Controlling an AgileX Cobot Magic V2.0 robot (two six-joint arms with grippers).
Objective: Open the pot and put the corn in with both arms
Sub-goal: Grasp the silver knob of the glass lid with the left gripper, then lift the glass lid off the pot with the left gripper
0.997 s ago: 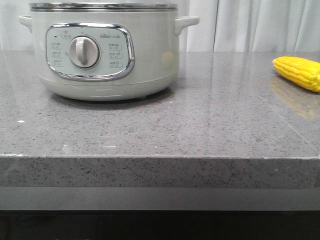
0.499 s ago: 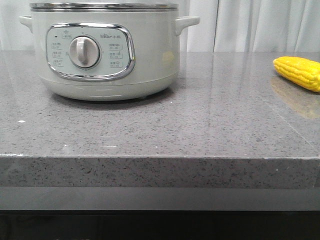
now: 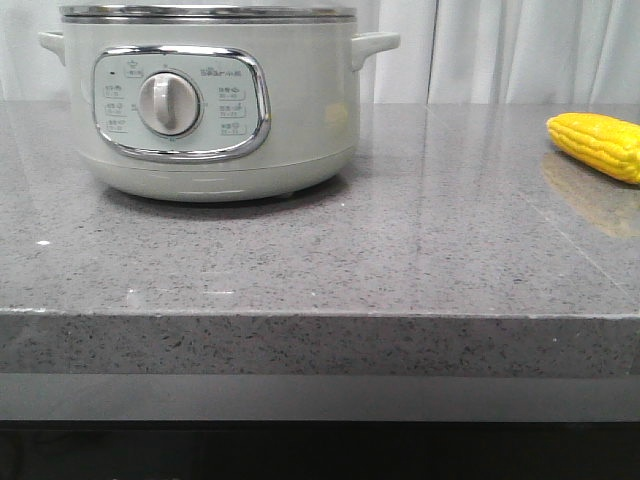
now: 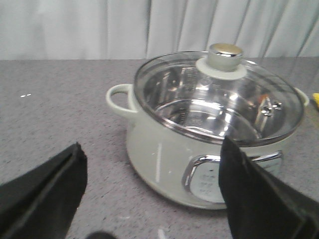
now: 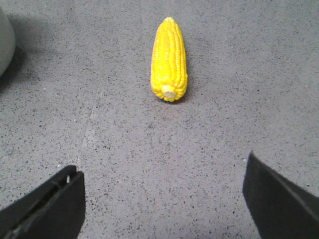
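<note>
Corn: bright yellow cob with rows of kernels [image 5: 169, 59] lies flat on the speckled grey stone countertop [image 3: 400, 260], far right side in the front view [image 3: 597, 144]. Long axis in the right wrist view runs away from the gripper, cut stub end toward the fingers, tapered tip pointing away.

Right gripper [image 5: 164, 209]: black fingers [image 5: 47, 206] spread wide, nothing between them, touching nothing. Cob sits ahead of the gripper, roughly centred on the gap, well clear of both fingertips.

Left gripper [image 4: 149, 199]: black fingers [image 4: 45, 199] also spread wide and empty. It faces the large round cream-white cooker pot [image 4: 164, 164] from the front-left; one finger overlaps the pot's control panel in the picture, can't tell if it touches.

Pot stands at the left of the counter [image 3: 210, 100], chrome-framed panel with round dial [image 3: 168, 103] facing front. Glass lid with steel rim and cream knob [image 4: 225, 56] sits on the pot, closed. Pot and corn are well apart.
</note>
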